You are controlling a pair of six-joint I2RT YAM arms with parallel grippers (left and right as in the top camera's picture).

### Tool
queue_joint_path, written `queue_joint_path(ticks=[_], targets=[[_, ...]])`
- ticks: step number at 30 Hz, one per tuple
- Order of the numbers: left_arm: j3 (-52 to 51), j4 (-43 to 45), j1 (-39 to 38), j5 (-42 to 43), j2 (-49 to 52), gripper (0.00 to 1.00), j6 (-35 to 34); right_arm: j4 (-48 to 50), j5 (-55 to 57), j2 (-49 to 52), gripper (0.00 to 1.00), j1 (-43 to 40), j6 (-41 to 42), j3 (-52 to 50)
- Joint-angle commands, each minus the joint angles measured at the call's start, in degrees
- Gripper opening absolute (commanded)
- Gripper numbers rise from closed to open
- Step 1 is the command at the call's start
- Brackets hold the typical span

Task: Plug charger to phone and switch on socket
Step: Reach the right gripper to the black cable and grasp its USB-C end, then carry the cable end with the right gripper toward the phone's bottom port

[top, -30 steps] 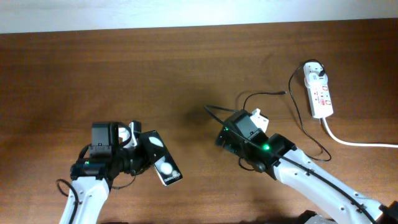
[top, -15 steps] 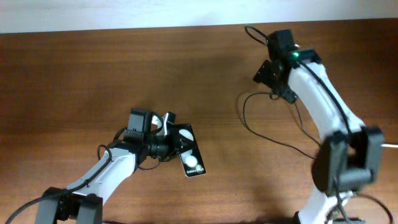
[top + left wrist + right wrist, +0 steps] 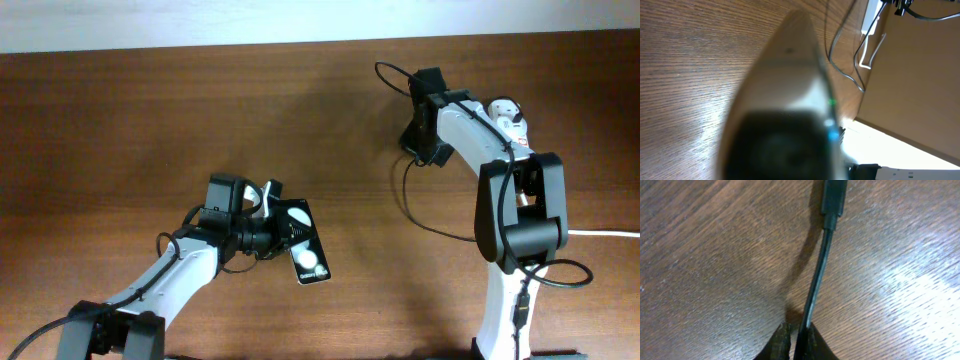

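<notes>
Overhead: left fingers (image 3: pixel 272 200) clamped on phone (image 3: pixel 306 255); charger (image 3: pixel 410 205) looping over counter (image 3: pixel 150 120), just beside socket (image 3: pixel 512 118).
Left wrist: mostly blur, own fingers indistinct.
Right wrist: right fingers (image 3: pixel 782 337) closing on charger, plug tip (image 3: pixel 834 195) ahead.

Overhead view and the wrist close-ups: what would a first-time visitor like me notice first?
The black phone with its white circles catches the eye first, gripped in the left pincer at the near middle of the wooden table. Next comes the right pincer, toward the far right, closing on the thin black charger cable just behind its plug tip.
</notes>
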Motion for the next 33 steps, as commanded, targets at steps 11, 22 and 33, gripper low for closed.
queue_joint_path(ticks=[11, 22, 33], targets=[[0.46, -0.94, -0.11, 1.55, -0.17, 0.0, -0.42, -7.19, -5.05, 0.96, 0.87, 11.56, -32.68, 0.96], [0.46, -1.14, -0.11, 1.79, -0.17, 0.0, -0.42, -3.15, -0.35, 1.14, 0.51, 11.52, -20.74, 0.31], [0.46, -0.2, -0.07, 3.54, -0.17, 0.0, -5.05, -10.73, -10.86, -8.63, 0.04, 11.52, -23.87, 2.14]])
